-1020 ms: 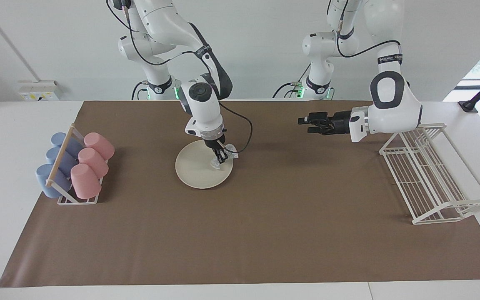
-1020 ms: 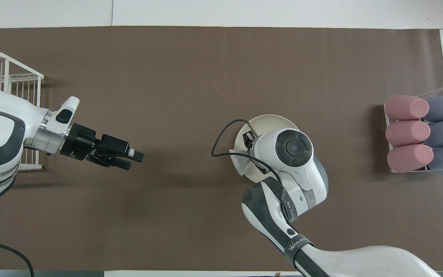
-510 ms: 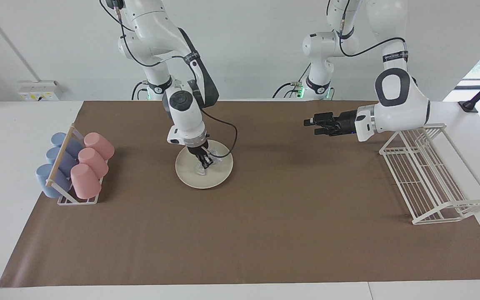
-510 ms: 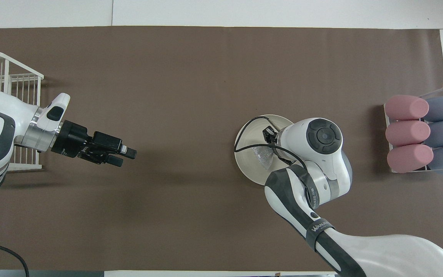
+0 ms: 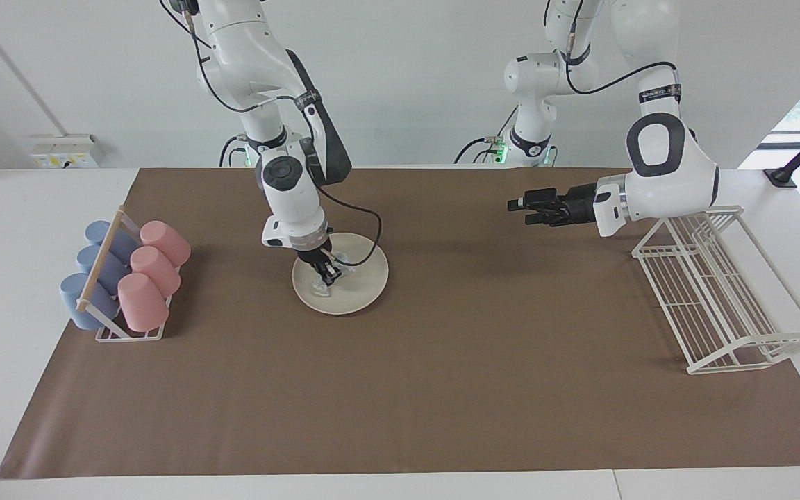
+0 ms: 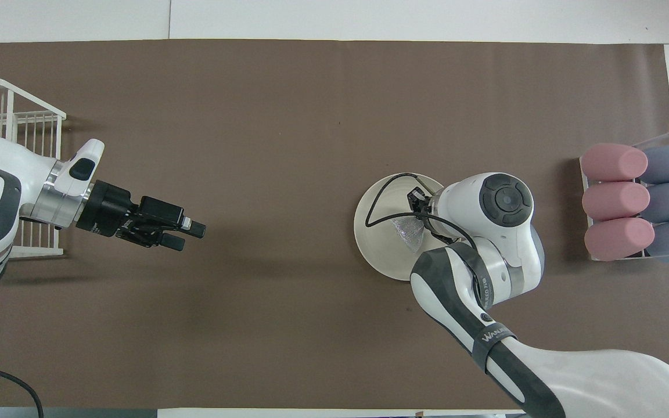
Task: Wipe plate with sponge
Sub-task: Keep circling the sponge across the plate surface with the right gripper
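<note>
Silvery soft sponge [image 5: 321, 283] squashes easily, so my right gripper [image 5: 328, 275] pinches its top, pressing it onto the plate [image 5: 365, 285] mid-mat; left gripper [image 5: 519, 205] waits, fingers apart.

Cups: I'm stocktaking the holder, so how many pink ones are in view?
3. The pink cups lie on their sides in a row in the cup rack at the right arm's end of the table: one nearest the robots, one in the middle, one farthest. None seems hidden.
</note>
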Tool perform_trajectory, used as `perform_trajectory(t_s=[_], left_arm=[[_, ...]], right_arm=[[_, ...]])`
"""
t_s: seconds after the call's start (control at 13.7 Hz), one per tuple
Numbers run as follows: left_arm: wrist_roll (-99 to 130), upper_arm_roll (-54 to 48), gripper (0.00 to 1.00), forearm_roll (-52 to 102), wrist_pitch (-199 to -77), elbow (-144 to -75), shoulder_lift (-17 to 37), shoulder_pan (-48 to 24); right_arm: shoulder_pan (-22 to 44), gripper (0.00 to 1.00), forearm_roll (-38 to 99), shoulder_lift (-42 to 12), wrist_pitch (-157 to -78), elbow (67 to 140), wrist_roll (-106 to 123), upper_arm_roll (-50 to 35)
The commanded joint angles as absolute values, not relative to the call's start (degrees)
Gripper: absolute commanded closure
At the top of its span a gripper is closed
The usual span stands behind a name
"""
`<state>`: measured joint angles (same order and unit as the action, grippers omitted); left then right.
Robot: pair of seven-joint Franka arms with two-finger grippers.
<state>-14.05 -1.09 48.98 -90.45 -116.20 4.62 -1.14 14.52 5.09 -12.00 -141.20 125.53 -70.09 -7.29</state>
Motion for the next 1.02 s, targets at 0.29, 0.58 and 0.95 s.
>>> perform_trajectory(t_s=[0.29,0.58,0.95], left_arm=[[-13.2,-1.5,0.00,47.7,-92.1,-116.2,4.0,-0.7],[-13.4,-1.5,0.00,47.7,-92.1,-116.2,4.0,-0.6],[-13.4,-1.5,0.00,47.7,-92.2,-116.1,4.0,-0.4]], right_arm=[[21.5,1.00,5.1,-12.2,-144.4,127.4,-88.1,-7.9],[18.0,1.00,5.1,-12.3,-144.1,127.3,-76.2,-7.7],[10.4,1.00,5.1,-12.2,-143.7,127.3,-60.2,-7.7]])
